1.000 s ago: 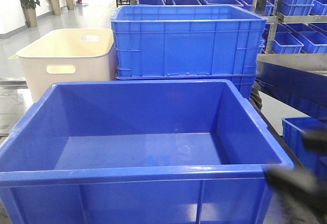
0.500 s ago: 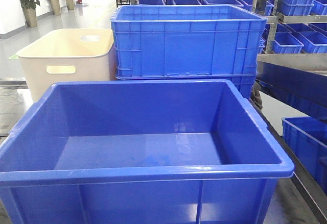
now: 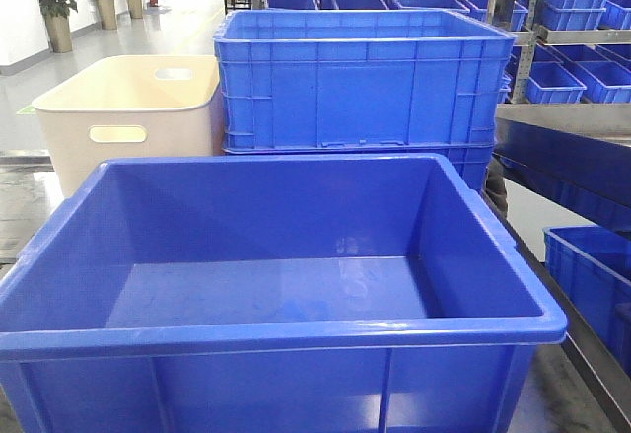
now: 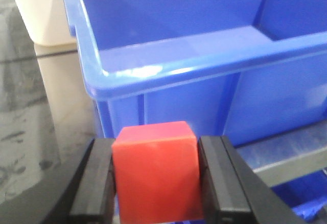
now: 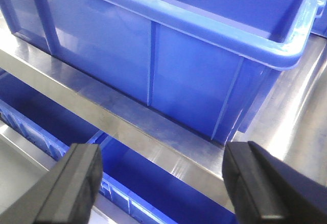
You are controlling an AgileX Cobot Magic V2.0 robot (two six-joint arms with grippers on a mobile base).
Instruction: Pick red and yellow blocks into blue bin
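Red smooth plastic cube (image 4: pixel 155 170), likely light, rigid and a little slippery, sits pinched across two flat opposite faces by the left pincer (image 4: pixel 156 198), just outside the rolled rim of the large bright-blue plastic bin (image 4: pixel 153 76). The right pincer (image 5: pixel 161 183) hangs spread and empty beside that bin's wall.

The steel shelf (image 5: pixel 286 117) carries the blue bin (image 5: pixel 194 76), standing close to its edge.

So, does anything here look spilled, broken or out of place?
Nothing stands out. The blue bin sits upright and empty, the left gripper squarely holds the red cube, and the right gripper is open.
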